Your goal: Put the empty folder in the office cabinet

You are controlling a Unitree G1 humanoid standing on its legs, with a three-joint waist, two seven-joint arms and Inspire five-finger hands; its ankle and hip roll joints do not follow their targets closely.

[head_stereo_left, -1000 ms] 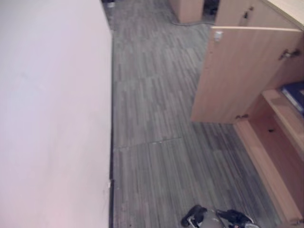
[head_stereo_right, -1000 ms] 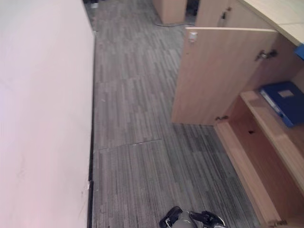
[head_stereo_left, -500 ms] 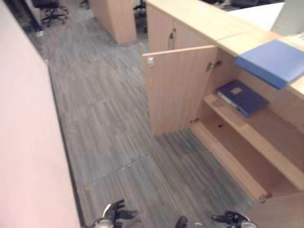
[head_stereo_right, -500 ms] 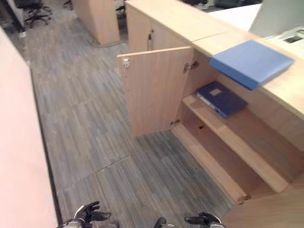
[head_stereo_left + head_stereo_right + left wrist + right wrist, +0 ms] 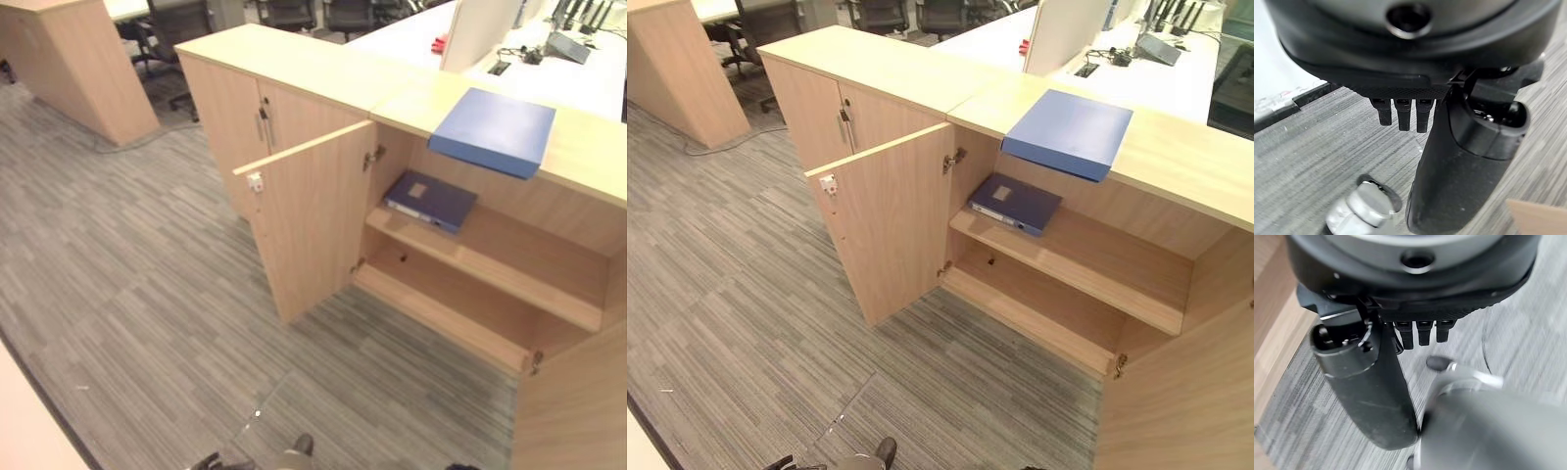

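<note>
A light blue folder (image 5: 1068, 132) lies on the cabinet's worktop (image 5: 1176, 157) at 1 o'clock, overhanging its front edge above the open cabinet (image 5: 1068, 284). A dark blue binder (image 5: 1014, 204) rests on the upper shelf (image 5: 1097, 264); the lower shelf is free. The left robot hand (image 5: 1449, 161) and right robot hand (image 5: 1366, 382) hang relaxed, holding nothing, over carpet (image 5: 735, 294).

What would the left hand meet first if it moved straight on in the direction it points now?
Probably the grey carpet floor: the left hand hangs with straight fingers over it, holding nothing.

Blue folder (image 5: 1068, 132) lying flat on cabinet (image 5: 911, 73) top at 1 o'clock, corner overhanging the open compartment
</note>
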